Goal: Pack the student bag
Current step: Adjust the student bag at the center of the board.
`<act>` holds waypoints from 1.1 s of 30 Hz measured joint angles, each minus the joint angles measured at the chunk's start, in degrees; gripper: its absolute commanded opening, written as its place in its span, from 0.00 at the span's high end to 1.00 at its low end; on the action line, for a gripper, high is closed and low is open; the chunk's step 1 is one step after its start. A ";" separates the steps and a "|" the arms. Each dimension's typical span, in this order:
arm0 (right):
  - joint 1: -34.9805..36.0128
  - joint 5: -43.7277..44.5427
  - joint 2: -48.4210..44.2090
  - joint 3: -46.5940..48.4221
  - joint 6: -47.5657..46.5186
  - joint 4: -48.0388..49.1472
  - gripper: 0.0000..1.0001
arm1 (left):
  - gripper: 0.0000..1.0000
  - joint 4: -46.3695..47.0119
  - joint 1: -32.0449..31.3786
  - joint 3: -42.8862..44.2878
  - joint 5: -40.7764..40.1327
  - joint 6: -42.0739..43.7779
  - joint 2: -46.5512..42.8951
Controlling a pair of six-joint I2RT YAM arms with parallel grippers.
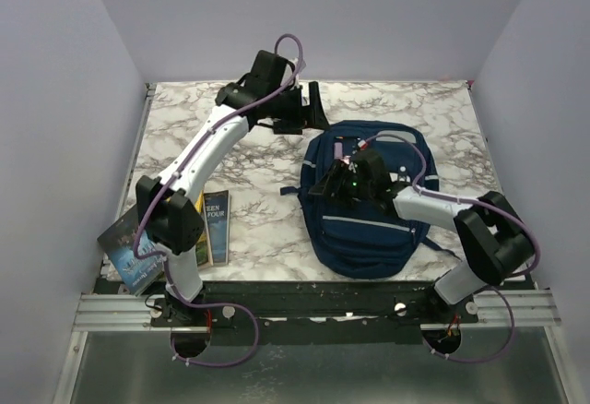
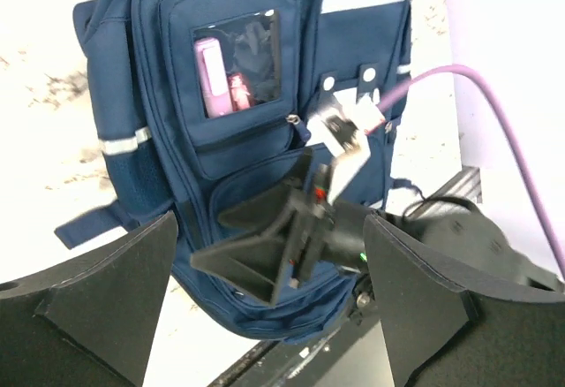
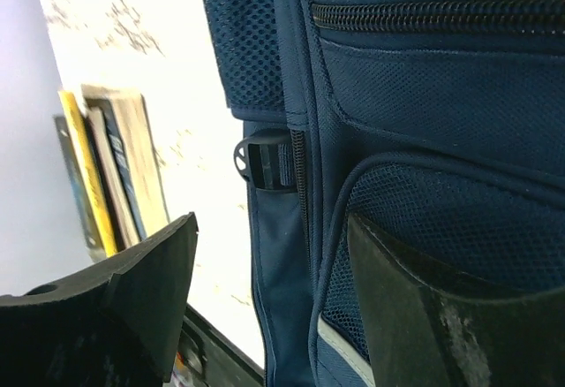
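The navy student bag (image 1: 369,229) lies flat on the marble table, front pockets up. It also shows in the left wrist view (image 2: 238,144) and the right wrist view (image 3: 424,95). My right gripper (image 1: 332,183) hovers low over the bag's left side, jaws open and empty (image 3: 274,316). One finger is over a mesh pocket, the other over the table beside the bag's edge. My left gripper (image 1: 312,107) is raised at the back of the table beyond the bag's top, open and empty (image 2: 265,316).
Several books (image 1: 217,224) lie at the table's front left, beside the left arm's base, and show in the right wrist view (image 3: 106,166). A clear window pocket on the bag holds pink items (image 2: 221,73). The enclosure walls stand close on both sides.
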 measured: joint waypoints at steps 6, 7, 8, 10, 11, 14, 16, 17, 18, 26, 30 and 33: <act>-0.79 -1.73 5.53 8.90 1.68 -4.39 0.24 | 0.12 -0.15 -1.27 0.79 -8.26 4.52 -4.87; -0.81 -1.64 5.62 10.80 0.76 -6.82 0.19 | 0.12 -0.28 -1.75 0.76 -9.11 4.96 -4.33; -0.81 -1.16 5.14 12.74 -0.92 -9.68 0.15 | 0.12 -0.37 -2.23 0.66 -9.40 5.18 -3.63; -0.81 0.31 2.95 13.90 -4.15 -13.20 0.11 | 0.12 -0.85 -3.13 0.20 -9.40 5.42 -2.40; -0.81 1.27 1.05 13.62 -5.95 -15.04 0.11 | 0.12 -1.03 -3.34 -0.09 -9.38 5.51 -2.16; -0.81 3.87 -5.70 9.42 -11.30 -17.64 0.09 | 0.12 -1.60 -4.44 -1.11 -9.40 5.68 -2.56; -0.83 5.20 -8.76 5.46 -13.51 -18.10 0.09 | 0.12 -1.25 -4.79 -2.10 -9.38 5.68 -3.91; -0.83 5.60 -9.75 3.50 -14.25 -18.51 0.09 | 0.12 -1.03 -5.07 -3.28 -9.44 5.68 -5.33; -0.83 5.90 -10.51 1.70 -14.95 -19.39 0.09 | 0.12 -0.83 -5.09 -4.17 -9.46 5.68 -6.38; -0.90 10.10 -17.77 0.59 -20.09 -29.73 0.09 | 0.08 3.91 -2.69 -27.06 -10.93 0.46 -29.40; -0.90 12.70 -20.48 1.05 -18.82 -36.50 0.09 | 0.13 7.98 -1.01 -42.51 -8.85 -4.04 -39.63; -0.92 13.62 -24.35 1.05 -16.48 -39.41 0.09 | 0.17 13.42 -0.81 -52.46 -4.24 -8.33 -40.44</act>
